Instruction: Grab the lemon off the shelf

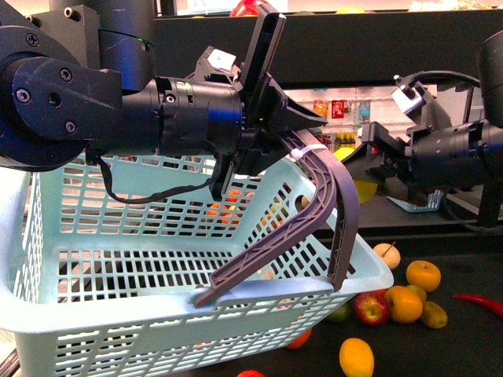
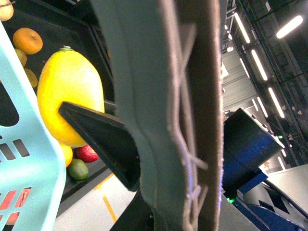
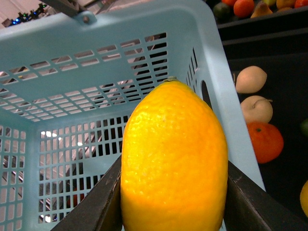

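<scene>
Right gripper (image 3: 174, 195) is closed on the lemon (image 3: 173, 144): in the right wrist view its two dark fingers (image 3: 98, 207) press the fruit's flanks from either side, long axis upright, so the lemon fills the centre and bottom of that frame. The lemon is therefore off the shelf (image 1: 464, 345) and held in the air. In the front view only a sliver of yellow shows at centre right, just beyond the basket's right rim and above the dark tray where oranges (image 1: 423, 275), a red apple (image 1: 371, 308) and a red chilli (image 1: 479, 302) lie. Behind the lemon in the wrist view lies the slotted inside of the pale blue basket (image 1: 94, 259), so the fruit appears lined up with the basket's mouth, presumably for dropping in. The left gripper (image 1: 292, 90) sits at upper centre of the front view and carries the basket by its grey handle (image 1: 334, 196), tilting the open top toward the shelf side, which would make it an easy target. A white tie wraps the handle at the fingers, and I cannot tell whether the jaws themselves clamp it or stand apart. The pick looks essentially done, with the grip secure across the lemon's widest part.
</scene>
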Robot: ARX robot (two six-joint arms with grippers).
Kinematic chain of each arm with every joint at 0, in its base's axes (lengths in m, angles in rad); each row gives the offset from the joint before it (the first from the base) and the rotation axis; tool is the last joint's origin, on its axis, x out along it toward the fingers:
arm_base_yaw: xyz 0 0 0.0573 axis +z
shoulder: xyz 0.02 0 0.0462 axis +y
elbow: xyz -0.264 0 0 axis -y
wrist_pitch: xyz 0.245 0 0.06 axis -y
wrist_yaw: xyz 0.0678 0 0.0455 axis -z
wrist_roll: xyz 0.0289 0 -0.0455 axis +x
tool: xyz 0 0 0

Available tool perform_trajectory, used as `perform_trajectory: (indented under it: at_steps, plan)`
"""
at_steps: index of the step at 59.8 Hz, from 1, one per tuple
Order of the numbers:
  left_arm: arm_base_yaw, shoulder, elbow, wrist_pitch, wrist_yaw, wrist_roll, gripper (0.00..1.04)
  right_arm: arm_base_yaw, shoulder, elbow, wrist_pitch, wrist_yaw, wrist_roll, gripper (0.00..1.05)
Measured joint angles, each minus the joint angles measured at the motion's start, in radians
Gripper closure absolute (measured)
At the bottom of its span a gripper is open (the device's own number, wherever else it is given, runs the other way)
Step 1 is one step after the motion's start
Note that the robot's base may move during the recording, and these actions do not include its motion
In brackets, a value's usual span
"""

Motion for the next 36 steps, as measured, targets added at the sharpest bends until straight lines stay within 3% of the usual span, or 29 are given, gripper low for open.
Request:
perform_trajectory:
  at_steps: [12, 32, 36]
  plan:
    - [0.0, 0.0, 0.0, 0.0, 0.0, 0.0, 0.97, 0.039, 0.038, -0.001, -0.002, 0.008, -0.002, 0.58]
    - [0.0, 0.0, 0.0, 0.0, -0.001, -0.002, 0.97, 0.018, 0.046, 0.003, 0.066, 0.036, 0.002, 0.08]
    - [0.0, 0.002, 0.0, -0.001, 0.001, -0.001, 0.97, -0.012, 0.046, 0.024, 0.081, 0.056, 0.01, 0.07]
